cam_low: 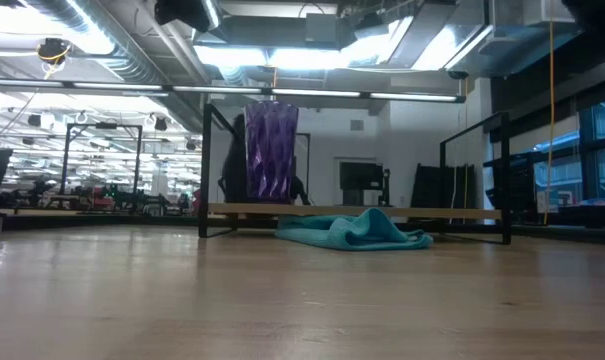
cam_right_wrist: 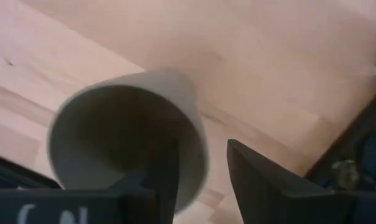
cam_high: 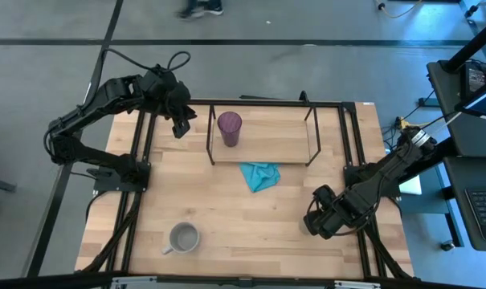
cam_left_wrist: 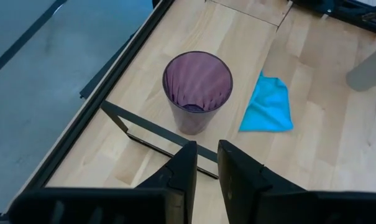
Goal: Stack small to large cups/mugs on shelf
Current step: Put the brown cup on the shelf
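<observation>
The purple tumbler (cam_high: 230, 128) (cam_left_wrist: 197, 90) stands upright on the shelf's wooden board (cam_high: 283, 140) near its left end, inside the black wire frame. My left gripper (cam_high: 182, 120) (cam_left_wrist: 203, 171) hovers left of the shelf, tilted down toward the tumbler, its fingers a narrow gap apart and empty. The grey mug (cam_high: 183, 238) stands on the table near the front edge. My right gripper (cam_high: 319, 218) (cam_right_wrist: 203, 186) points down at the table's right, open, over a small grey-green cup (cam_right_wrist: 128, 134). In the high view the gripper hides that cup. My right gripper comes at the small cup from above. One finger (cam_right_wrist: 153, 183) stands inside its mouth and the other (cam_right_wrist: 262, 183) outside, with the cup's wall (cam_right_wrist: 199, 155) between them. Whether either finger touches the wall, I cannot tell.
A teal cloth (cam_high: 259, 175) (cam_low: 352, 230) lies crumpled on the table just in front of the shelf. Black rails (cam_high: 138, 185) run along the table's left and right sides. Bare wood stretches between the cloth, the mug and the right gripper.
</observation>
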Controlling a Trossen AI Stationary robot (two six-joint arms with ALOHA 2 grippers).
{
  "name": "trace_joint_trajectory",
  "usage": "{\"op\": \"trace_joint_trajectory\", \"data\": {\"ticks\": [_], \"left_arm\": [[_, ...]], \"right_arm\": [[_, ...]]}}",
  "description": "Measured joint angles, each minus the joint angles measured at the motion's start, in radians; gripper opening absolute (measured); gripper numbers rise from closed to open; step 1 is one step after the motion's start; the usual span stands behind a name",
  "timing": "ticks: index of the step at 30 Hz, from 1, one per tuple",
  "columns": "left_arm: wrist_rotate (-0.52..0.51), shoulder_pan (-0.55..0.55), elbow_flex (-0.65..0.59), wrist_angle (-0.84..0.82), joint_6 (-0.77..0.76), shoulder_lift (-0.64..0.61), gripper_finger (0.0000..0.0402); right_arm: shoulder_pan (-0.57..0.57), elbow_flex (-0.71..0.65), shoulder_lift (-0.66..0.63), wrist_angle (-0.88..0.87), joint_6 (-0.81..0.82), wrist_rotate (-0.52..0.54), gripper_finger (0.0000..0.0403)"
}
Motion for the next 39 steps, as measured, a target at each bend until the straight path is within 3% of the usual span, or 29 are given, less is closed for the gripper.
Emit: {"op": "trace_joint_trajectory", "data": {"ticks": [4, 10, 21, 25, 33, 39], "left_arm": [[0.0, 0.004, 0.0, 0.001, 0.0, 0.0, 0.0058], [0.0, 0.004, 0.0, 0.002, 0.0, 0.0, 0.0058], [0.0, 0.003, 0.0, 0.011, -0.001, 0.002, 0.0058], [0.0, 0.003, 0.0, 0.011, -0.004, 0.002, 0.0058], [-0.009, 0.003, 0.0, -0.004, -0.068, 0.037, 0.0058], [-0.094, 0.004, -0.034, 0.062, -0.08, 0.064, 0.0058]], "right_arm": [[0.0, -0.051, 0.0, 0.086, 0.001, -0.007, 0.0135], [-0.008, -0.061, 0.0, 0.074, 0.0, -0.007, 0.0131], [-0.048, -0.058, -0.002, 0.069, -0.059, -0.015, 0.0014], [-0.085, -0.058, -0.003, 0.076, -0.103, -0.037, 0.0016], [-0.278, 0.028, -0.003, 0.038, -0.452, -0.04, 0.0009], [-0.488, 0.162, -0.003, -0.075, -0.806, -0.011, 0.0008]]}}
